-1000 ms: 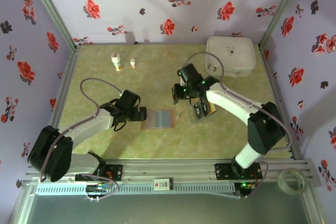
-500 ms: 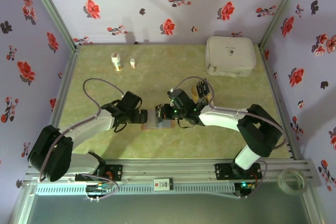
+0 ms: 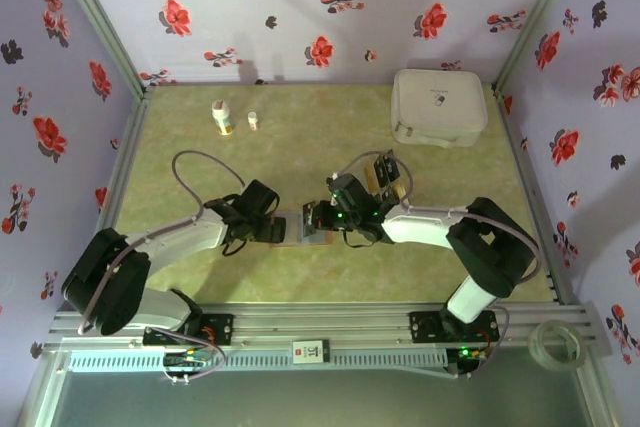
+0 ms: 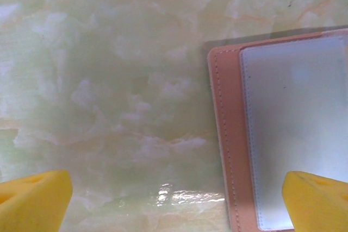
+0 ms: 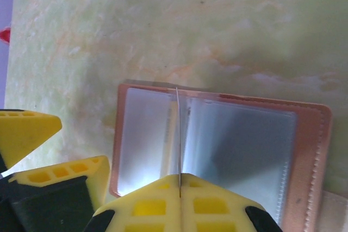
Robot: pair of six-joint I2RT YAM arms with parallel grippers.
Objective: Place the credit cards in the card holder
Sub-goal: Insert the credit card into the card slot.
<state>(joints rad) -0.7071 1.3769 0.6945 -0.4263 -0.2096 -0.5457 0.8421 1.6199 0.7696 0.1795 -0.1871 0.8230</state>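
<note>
Risk lies with the thin flat card (image 5: 178, 134), seen edge-on and pinched in the pressed-together right gripper (image 5: 180, 186): tilted, it could snag a clear sleeve and drag the open reddish-brown leather card holder (image 5: 312, 150) lying mid-table, since the wide-spread left gripper (image 4: 176, 199) only straddles its left edge. A second ago the right gripper was raised beside the black-and-orange card stack (image 3: 386, 175)

The right gripper (image 5: 179, 191) leaves the remaining credit cards (image 3: 386, 175) behind it and now hangs over the open card holder (image 5: 244, 150), pinching one credit card (image 5: 178, 134) edge-on. The left gripper (image 4: 174, 202) moves closer, spread across the holder's edge.
</note>
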